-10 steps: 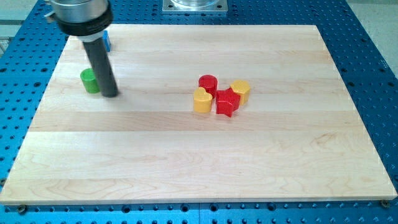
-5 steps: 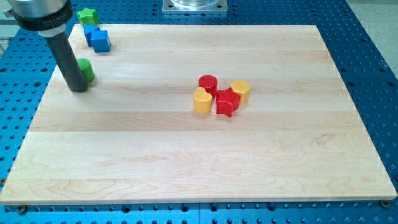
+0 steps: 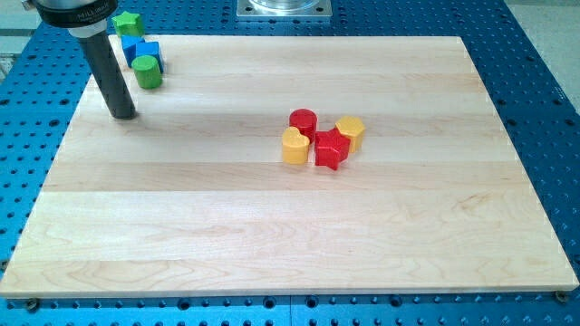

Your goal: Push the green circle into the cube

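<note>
The green circle (image 3: 147, 71) stands near the board's top left corner, touching the front of the blue cube (image 3: 145, 52). My dark rod comes down from the view's top left. My tip (image 3: 121, 115) rests on the board below and a little left of the green circle, a short gap away from it. A green star-like block (image 3: 128, 23) lies just above the blue cube, with another blue block partly hidden beside it.
A cluster lies mid-board: a red circle (image 3: 303, 120), a yellow heart-like block (image 3: 294, 145), a red star-like block (image 3: 331, 149) and a yellow hexagon-like block (image 3: 351, 131). The wooden board (image 3: 290, 235) sits on a blue perforated table.
The green circle has been pushed up and right until it touches the blue cube. My tip has moved left around it, then up and slightly right.
</note>
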Robot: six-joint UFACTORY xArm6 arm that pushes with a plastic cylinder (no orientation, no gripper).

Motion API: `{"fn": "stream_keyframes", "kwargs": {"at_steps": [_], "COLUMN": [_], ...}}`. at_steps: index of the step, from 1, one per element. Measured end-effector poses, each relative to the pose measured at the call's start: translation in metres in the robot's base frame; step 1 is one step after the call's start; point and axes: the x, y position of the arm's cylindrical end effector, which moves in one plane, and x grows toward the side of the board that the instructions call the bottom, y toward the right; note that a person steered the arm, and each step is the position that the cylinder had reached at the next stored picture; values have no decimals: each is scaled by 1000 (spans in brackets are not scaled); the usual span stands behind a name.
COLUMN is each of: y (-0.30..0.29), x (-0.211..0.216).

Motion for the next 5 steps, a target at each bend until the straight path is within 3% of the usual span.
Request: {"fn": "stream_keyframes", "kwargs": {"at_steps": [3, 5], "y": [16, 67], "x": [10, -2]}}
